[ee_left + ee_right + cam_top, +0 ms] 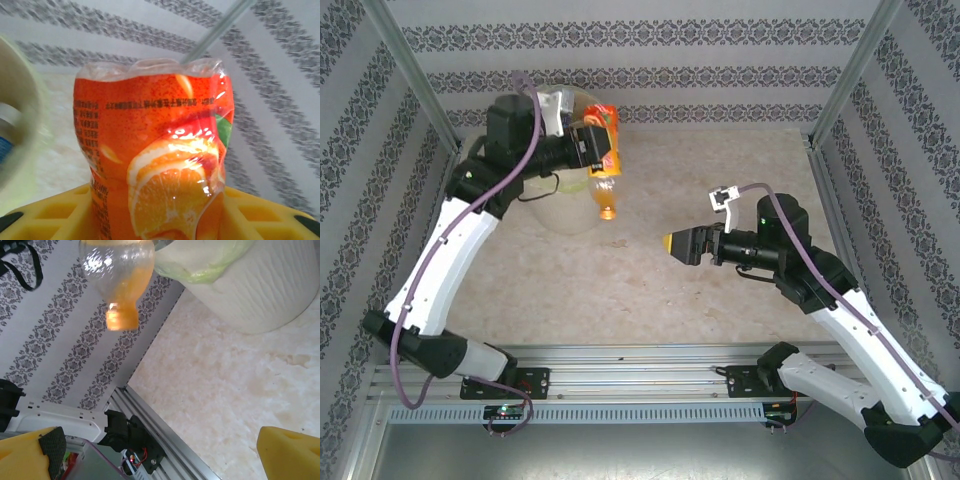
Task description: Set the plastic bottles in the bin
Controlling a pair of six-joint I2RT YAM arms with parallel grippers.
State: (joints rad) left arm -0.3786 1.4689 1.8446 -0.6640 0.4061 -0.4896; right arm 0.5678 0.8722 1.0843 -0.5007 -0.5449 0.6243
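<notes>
Orange bottle (pixel 605 190) held at the bin (pixel 560 215)
The bottle is clamped cap down by the left gripper (pixel 608 140) beside the bin's rim; the right gripper (pixel 672 243) is spread wide, empty, well apart from the bin.

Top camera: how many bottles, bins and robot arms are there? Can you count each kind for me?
orange bottle: 1
blue-labelled bottle: 1
bin: 1
robot arms: 2, the left arm and the right arm
Total: 5
</notes>
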